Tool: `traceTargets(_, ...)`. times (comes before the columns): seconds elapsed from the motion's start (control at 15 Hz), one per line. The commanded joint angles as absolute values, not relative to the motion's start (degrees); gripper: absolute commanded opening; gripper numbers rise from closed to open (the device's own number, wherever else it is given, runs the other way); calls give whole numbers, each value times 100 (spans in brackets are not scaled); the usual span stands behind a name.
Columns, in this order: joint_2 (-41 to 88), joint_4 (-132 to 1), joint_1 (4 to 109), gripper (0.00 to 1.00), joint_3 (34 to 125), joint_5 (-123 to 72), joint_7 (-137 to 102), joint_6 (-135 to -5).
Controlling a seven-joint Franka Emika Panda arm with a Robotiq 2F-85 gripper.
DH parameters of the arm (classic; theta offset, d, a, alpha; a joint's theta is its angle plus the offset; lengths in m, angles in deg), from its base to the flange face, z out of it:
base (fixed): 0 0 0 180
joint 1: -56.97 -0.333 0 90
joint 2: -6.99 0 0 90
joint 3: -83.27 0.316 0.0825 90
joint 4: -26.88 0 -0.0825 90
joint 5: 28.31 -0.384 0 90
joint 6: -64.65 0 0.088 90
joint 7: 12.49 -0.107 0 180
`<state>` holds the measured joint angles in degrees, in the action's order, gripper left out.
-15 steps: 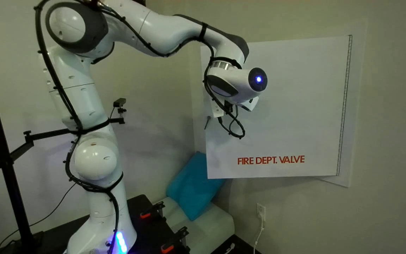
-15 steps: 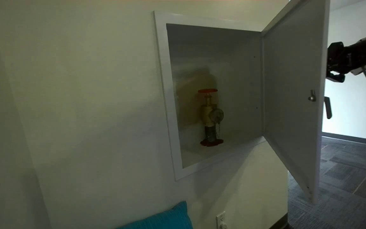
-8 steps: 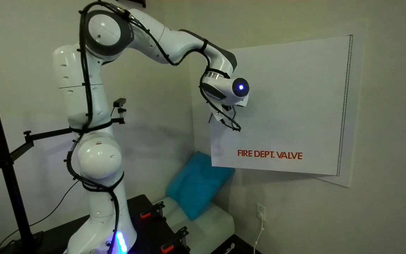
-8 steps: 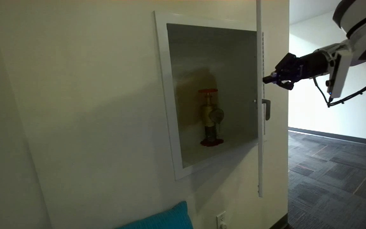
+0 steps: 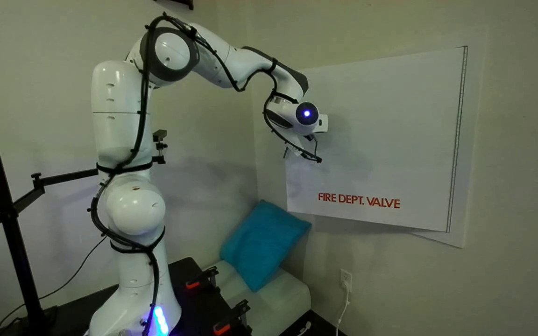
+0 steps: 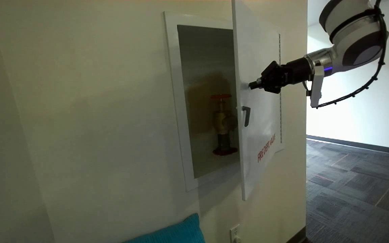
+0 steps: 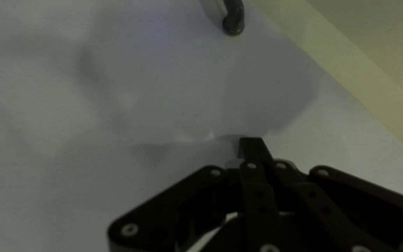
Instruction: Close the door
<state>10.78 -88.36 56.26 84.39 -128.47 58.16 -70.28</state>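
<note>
Gripper (image 6: 254,84) of a robot arm (image 5: 124,112) at a wall cabinet (image 6: 178,84). The fingers (image 7: 254,150) are closed together, with their tips at the outer face of the door (image 6: 262,111), apparently touching it. The door stands partly open directly before the gripper, its free edge just beside the fingertips, its hinge (image 6: 280,50) well apart from them. Just below the fingertips, on the same face, is the dark handle (image 6: 247,118), hanging downward; lower still runs red lettering (image 6: 266,148), "FIRE DEPT. VALVE". On the far side of the door from the gripper, the white frame (image 6: 184,135) borders a recess (image 6: 199,50), partly hidden by the door, in which a valve (image 6: 219,121) with a red wheel (image 6: 221,96) stands upright. In both exterior views a blue cushion (image 5: 262,247) shows well below the gripper; it rests tilted on a pale seat (image 5: 287,298), with a wall socket (image 5: 346,278) to one side
</note>
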Motion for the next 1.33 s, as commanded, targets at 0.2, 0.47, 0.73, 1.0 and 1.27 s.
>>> traceTargets(0.2, 1901, -7484, 5119, 0, 8681, -12680, 5749, -8765)
traceTargets(0.47, 2484, -6696, 4898, 0, 8696, -12298, 5557, -9417)
traceTargets(0.73, 3033, -6061, 4810, 0, 8628, -11796, 5209, -9708)
traceTargets(1.0, 3515, -5499, 4802, 0, 8565, -11312, 4812, -9676)
traceTargets(1.27, 3954, -4932, 4763, 0, 8567, -10960, 4490, -9634)
